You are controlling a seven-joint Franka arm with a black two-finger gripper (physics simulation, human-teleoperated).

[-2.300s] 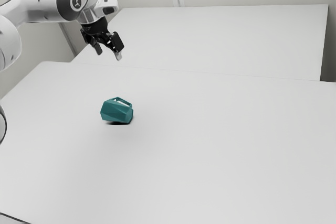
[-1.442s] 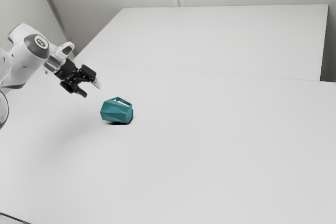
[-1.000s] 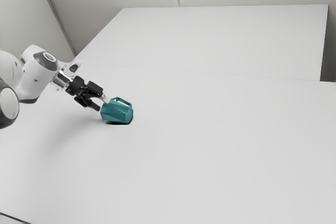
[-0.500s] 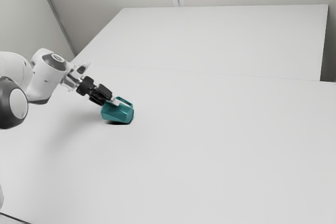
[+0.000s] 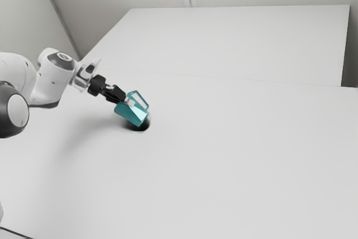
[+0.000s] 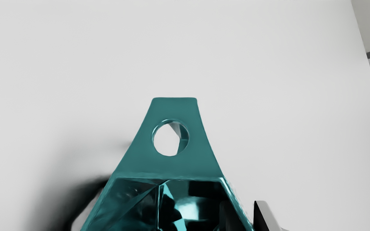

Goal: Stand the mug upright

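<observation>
Arm (image 5: 15, 74): glossy white, smooth rounded shells. Big joint near the exterior view's left edge has a dark grey ring (image 5: 6, 117) around a flat round white cap (image 5: 18, 110). Next white housing (image 5: 51, 85) has a dark grey cover (image 5: 53, 59) with a small pale round badge (image 5: 65, 56), marking unreadable. Wrist piece (image 5: 83, 80) white/silvery, dark patch on it. Gripper (image 5: 130, 103) black, blocky, pale tips. Finger (image 6: 270, 216) in wrist view: black face, light grey side.
</observation>
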